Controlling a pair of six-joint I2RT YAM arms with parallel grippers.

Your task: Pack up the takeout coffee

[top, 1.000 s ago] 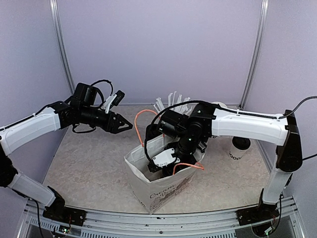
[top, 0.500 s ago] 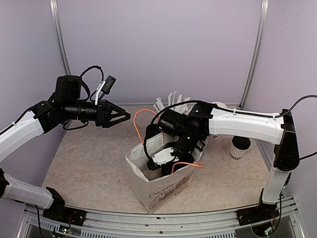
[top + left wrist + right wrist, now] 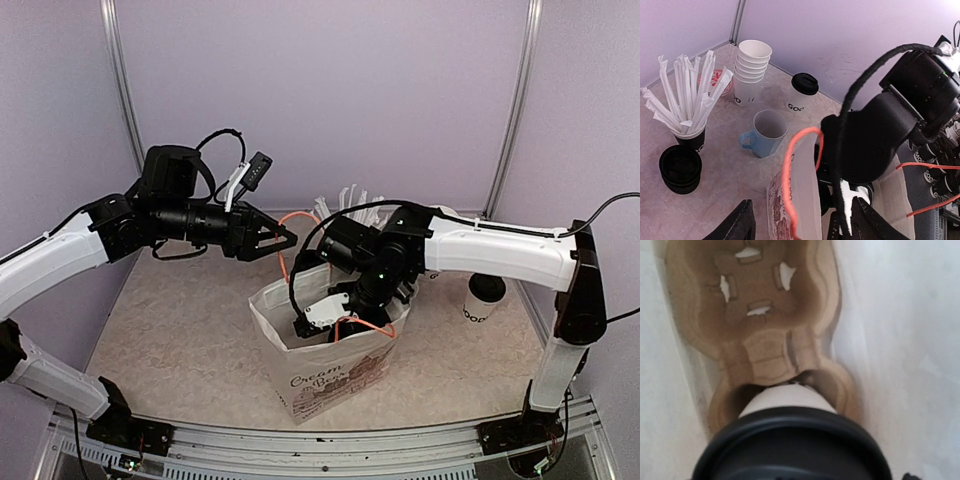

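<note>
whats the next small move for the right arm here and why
Probably lift the right gripper straight up out of the paper bag. One lidded cup appears seated in the cardboard carrier, whose other slot is empty, and the second lidded cup stands on the table, not yet packed.

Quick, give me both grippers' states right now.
Left gripper: open, empty.
Right gripper: down inside the paper bag, above a lidded cup; open.
</note>
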